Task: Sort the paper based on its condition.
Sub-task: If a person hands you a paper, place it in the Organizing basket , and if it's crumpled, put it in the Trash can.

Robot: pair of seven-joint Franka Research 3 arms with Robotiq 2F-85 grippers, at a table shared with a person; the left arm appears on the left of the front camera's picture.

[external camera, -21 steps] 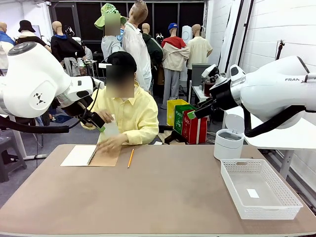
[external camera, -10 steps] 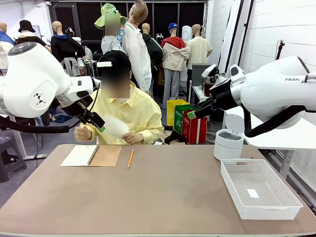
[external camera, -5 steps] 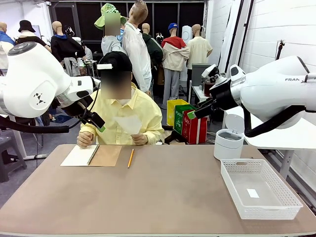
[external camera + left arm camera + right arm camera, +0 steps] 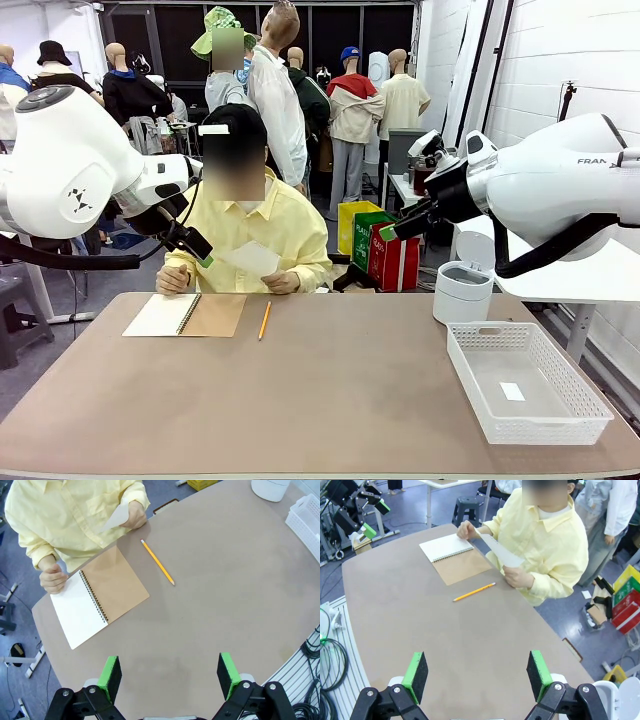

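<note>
Hovering open and empty, left gripper (image 4: 170, 677) and right gripper (image 4: 477, 675) risk crumpling the paper (image 4: 255, 258), pinched in the person's hand (image 4: 282, 282) just beyond the notebook (image 4: 185, 315), if they grab clumsily.

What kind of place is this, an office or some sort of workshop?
Probably a robotics lab: a white left arm and right arm flank a table, a person across it holds a paper sheet, and loose cables lie beside it.

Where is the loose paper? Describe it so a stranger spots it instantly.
Find the person in the yellow shirt across the table. One hand holds the sheet of paper at chest height. Unlike the notebook pages, it is single and off the table.
</note>
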